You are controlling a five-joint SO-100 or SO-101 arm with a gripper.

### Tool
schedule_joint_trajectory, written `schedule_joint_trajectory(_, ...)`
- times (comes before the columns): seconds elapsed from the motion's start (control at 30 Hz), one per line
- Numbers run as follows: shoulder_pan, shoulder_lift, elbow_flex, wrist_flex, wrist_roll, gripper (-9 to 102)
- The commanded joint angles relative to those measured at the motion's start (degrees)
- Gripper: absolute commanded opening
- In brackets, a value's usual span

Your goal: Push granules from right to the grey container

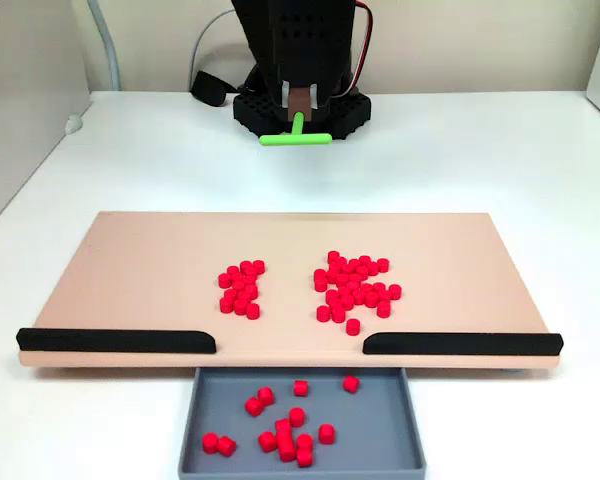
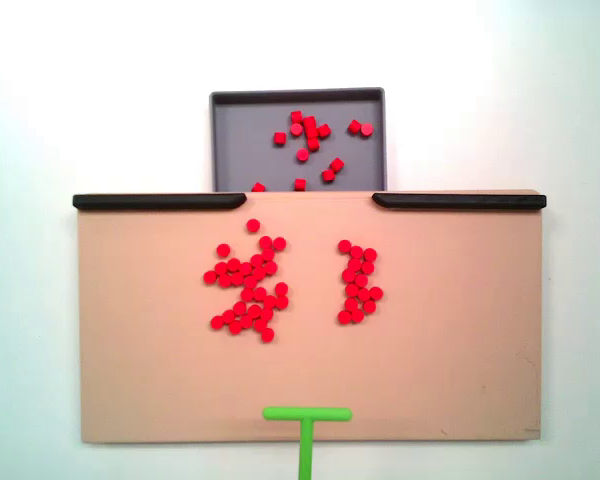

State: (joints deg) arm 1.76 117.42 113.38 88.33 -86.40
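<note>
You are holding the green T-shaped pusher [image 1: 295, 138] in the gripper [image 1: 298, 103], whose jaws are clamping its stem, well back from the granules [image 1: 354, 290]. In a fixed view the pusher's bar [image 2: 307, 413] is hovering by the edge of the beige board [image 2: 460, 340] farthest from the container, lined up with the gap between the two black strips [image 2: 155, 201].

The granules are sitting in two clusters mid-board, a bigger one [image 2: 248, 288] and a narrower one [image 2: 358, 282], and some are already lying in the grey container [image 2: 235, 140] beyond the gap.

The bar is looking about as wide as the bigger cluster, so you are risking pellets spilling round both ends. Push off-centre and you are likely sending granules against a strip [image 2: 458, 201] instead of through the gap. Push fast and they may be bouncing over the container's low walls onto the tabletop [image 2: 60, 120].
</note>
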Motion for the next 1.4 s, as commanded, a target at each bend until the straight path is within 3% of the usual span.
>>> schedule_joint_trajectory(0.0, -3.3, 1.1, -0.4, -0.4, 2.5, 0)
schedule_joint_trajectory(0.37, -0.2, -0.4, -0.4, -0.4, -2.4, 0)
schedule_joint_trajectory(1.37, -1.5, -0.7, -0.4, -0.4, -2.8, 0)
